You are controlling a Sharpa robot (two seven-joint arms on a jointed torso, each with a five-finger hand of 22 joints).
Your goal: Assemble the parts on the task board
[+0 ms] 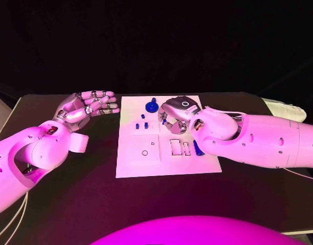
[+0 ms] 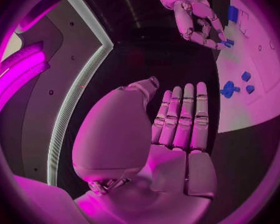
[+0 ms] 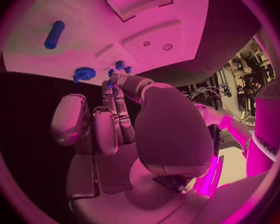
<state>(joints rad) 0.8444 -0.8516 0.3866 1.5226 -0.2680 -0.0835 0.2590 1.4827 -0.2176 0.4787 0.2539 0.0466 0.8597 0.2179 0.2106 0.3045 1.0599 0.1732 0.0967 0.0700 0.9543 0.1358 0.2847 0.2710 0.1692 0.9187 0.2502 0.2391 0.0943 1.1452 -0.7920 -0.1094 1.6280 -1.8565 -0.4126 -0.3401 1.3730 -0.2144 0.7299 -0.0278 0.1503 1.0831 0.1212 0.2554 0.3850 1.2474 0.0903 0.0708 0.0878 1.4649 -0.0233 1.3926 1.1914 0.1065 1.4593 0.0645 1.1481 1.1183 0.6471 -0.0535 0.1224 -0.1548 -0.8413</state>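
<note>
Where the near edge of the task board (image 1: 167, 171) meets the black table (image 1: 76, 204), bare dark surface is seen on every side; nearer the middle of the board, pale recesses are seen, with a blue cylinder (image 1: 198, 149) lying beside the right arm. Farther in, the right hand (image 1: 177, 115) is held over the board, fingers curled down at the small blue parts (image 3: 119, 66), though a grip cannot be told; a round blue part (image 1: 151, 106) lies near the far edge; the left hand (image 1: 89, 105) is held just off the board's left edge, fingers loosely apart, nothing held.
</note>
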